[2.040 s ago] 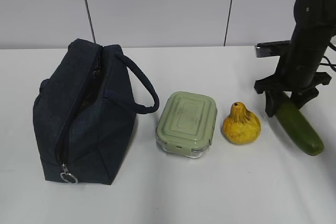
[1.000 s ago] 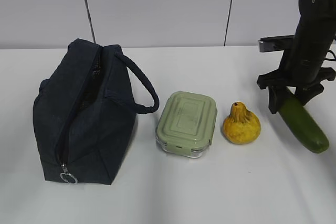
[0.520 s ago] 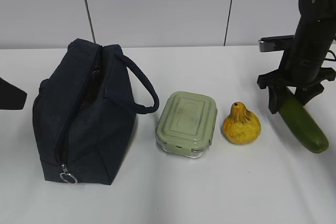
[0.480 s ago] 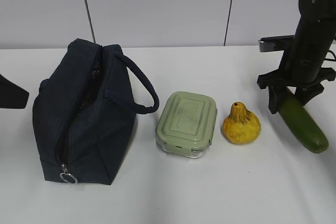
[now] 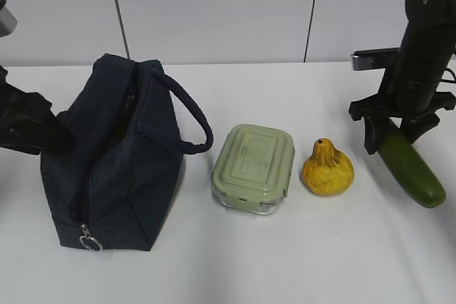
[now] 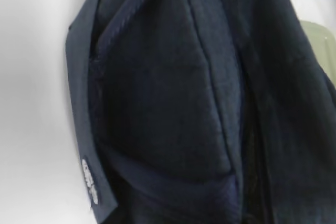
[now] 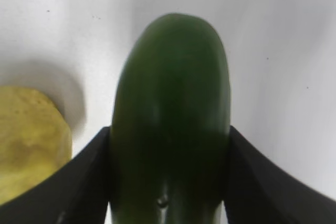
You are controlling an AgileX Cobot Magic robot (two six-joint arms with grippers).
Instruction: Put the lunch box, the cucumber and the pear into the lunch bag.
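The navy lunch bag (image 5: pixel 121 169) stands at the left with its top zip parted, and it fills the left wrist view (image 6: pixel 173 103). My left gripper (image 5: pixel 43 132) is pressed against the bag's left side; its jaws are hidden. The sage-lidded lunch box (image 5: pixel 254 167) sits in the middle, and a sliver of it shows in the left wrist view (image 6: pixel 321 35). The yellow pear (image 5: pixel 328 169) rests to its right (image 7: pixel 29 140). At the far right my right gripper (image 5: pixel 390 137) (image 7: pixel 169 129) is shut on the dark green cucumber (image 5: pixel 412 170) (image 7: pixel 173 93), which slants down towards the table.
The bag's loop handle (image 5: pixel 192 115) arches towards the lunch box. A metal ring pull (image 5: pixel 89 242) hangs at the bag's near end. The white table (image 5: pixel 285 261) ends at a grey wall behind.
My left arm has come in from the left edge and now presses on the bag's side, nudging the bag a little. The right gripper raised the cucumber slightly, then held still.
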